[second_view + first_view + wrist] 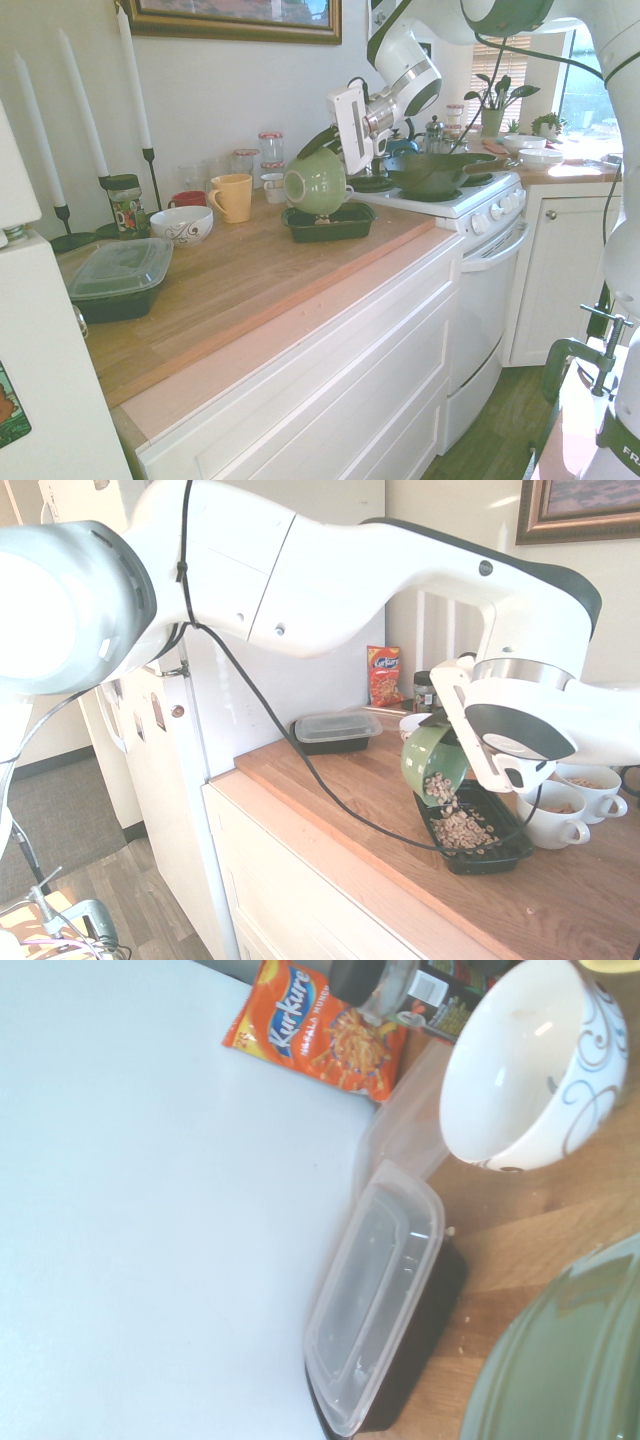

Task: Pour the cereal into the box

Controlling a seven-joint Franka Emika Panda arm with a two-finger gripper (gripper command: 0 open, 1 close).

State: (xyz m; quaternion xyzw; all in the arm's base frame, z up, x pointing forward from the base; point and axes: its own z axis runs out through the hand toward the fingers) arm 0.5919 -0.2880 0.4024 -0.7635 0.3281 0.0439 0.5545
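The gripper (pixel 447 742) is pinching the rim of a tipped green ceramic bowl (pixel 432 758), with tan ring-shaped cereal (pixel 458 827) spilling into the shallow black plastic box (pixel 495 858).

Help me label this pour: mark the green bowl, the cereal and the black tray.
green bowl (pixel 428 752), first exterior view, outer wall.
cereal (pixel 462 830), first exterior view, heap in tray.
black tray (pixel 495 861), first exterior view, near rim.

My pincer (pixel 345 150) held the bowl (pixel 434 757) tipped over the box (pixel 508 851), which lay on the worktop (pixel 350 790). Cereal (pixel 461 829) lay in the box. The lidded container (pixel 335 731) sat well apart, two cups (pixel 553 815) just beside the box.
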